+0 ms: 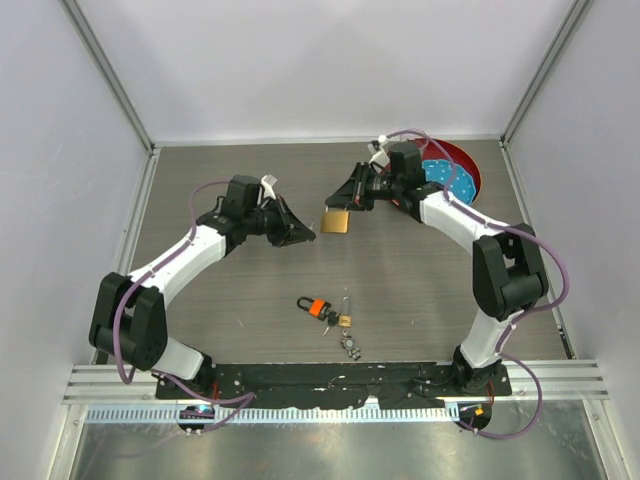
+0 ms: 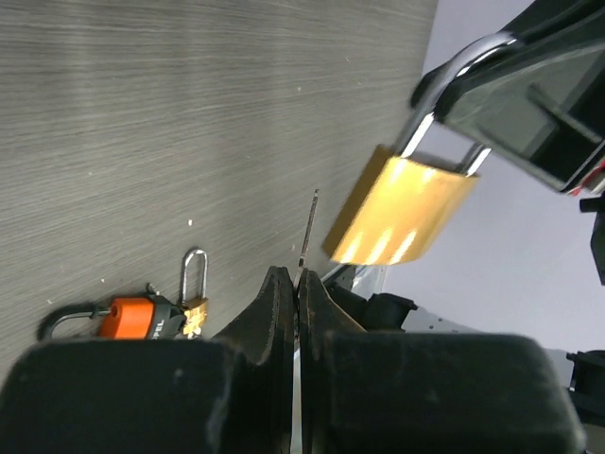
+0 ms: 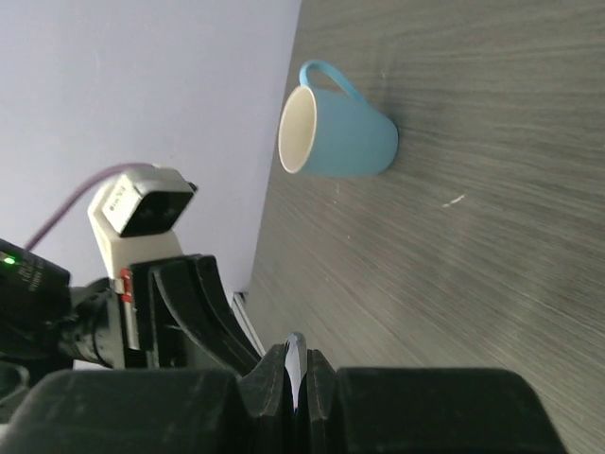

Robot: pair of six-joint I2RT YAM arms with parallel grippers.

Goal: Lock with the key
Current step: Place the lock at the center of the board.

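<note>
Now R gripper clamping padlock shackle, L gripper pinching thin blade; orange padlock lying loose, looking light, stiff; take by orange body.

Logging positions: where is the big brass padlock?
Top view, mid-table: the big brass padlock hangs by its shackle from the right tool, right of the thin metal blade pinched in the left tool.

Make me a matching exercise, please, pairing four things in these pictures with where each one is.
1 big brass padlock
2 orange padlock
3 red plate
4 thin metal blade

A lying on the table, front middle
B hanging from the right gripper
C pinched in the left gripper
D at the far right corner

Pairs: 1-B, 2-A, 3-D, 4-C
</note>
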